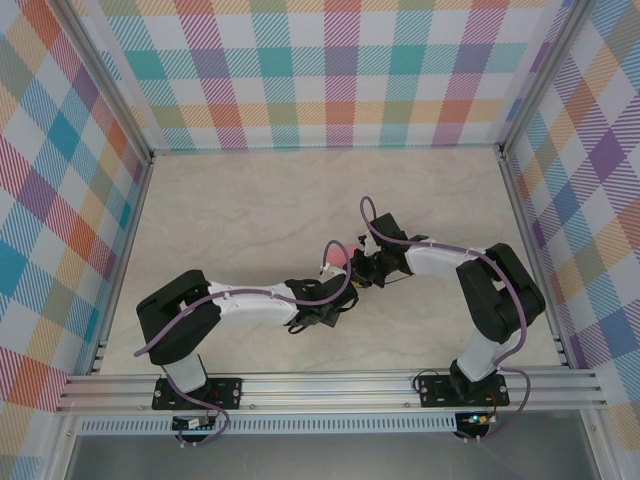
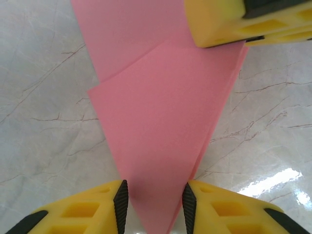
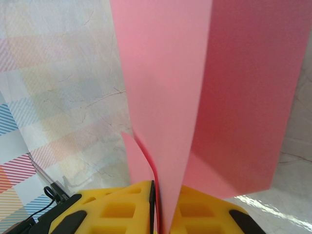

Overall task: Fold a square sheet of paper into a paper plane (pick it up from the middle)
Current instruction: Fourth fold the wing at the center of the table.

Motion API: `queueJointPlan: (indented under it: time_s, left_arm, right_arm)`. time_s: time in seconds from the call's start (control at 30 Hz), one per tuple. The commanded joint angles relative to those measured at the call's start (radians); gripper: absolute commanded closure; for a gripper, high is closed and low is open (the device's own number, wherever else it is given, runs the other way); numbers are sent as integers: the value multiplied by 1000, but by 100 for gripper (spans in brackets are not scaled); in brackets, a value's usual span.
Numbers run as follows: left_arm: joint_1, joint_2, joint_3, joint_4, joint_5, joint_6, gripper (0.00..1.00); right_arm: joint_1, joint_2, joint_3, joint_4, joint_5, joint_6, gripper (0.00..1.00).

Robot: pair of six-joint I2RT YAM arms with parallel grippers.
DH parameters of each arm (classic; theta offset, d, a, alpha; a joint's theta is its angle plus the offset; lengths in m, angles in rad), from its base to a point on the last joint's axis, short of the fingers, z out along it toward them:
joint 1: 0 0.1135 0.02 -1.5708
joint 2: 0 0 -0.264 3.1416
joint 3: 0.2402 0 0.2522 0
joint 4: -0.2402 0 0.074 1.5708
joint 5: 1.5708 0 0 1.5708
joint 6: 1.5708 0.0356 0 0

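Right gripper (image 3: 158, 200) pinches salmon-pink paper plane (image 2: 161, 136), creased, tapering to a point

A pale marble-patterned tabletop (image 1: 250, 210) sits inside pastel plaid walls (image 1: 330, 70) (framed by aluminium rails (image 1: 330, 385)), with a bright glare patch (image 2: 273, 180) on its surface.

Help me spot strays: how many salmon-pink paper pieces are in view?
1: the folded salmon-pink paper, pinched by the right gripper, tip inside the left gripper. Others may be hidden.

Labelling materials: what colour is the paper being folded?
Salmon pink, plain and unmarked; the paper shows best from the left wrist.
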Motion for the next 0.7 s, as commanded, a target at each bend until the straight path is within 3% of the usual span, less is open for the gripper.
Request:
queueJointPlan:
  time_s: [0.0,0.67]
  left_arm:
    - [-19,-33,2,51,-26,8,67]
    - [-23,-16,12,-12,-81,3,78]
  right_arm:
    - [0,13,22,-16,-16,5,86]
    - [-1,7,29,-20,-22,-1,86]
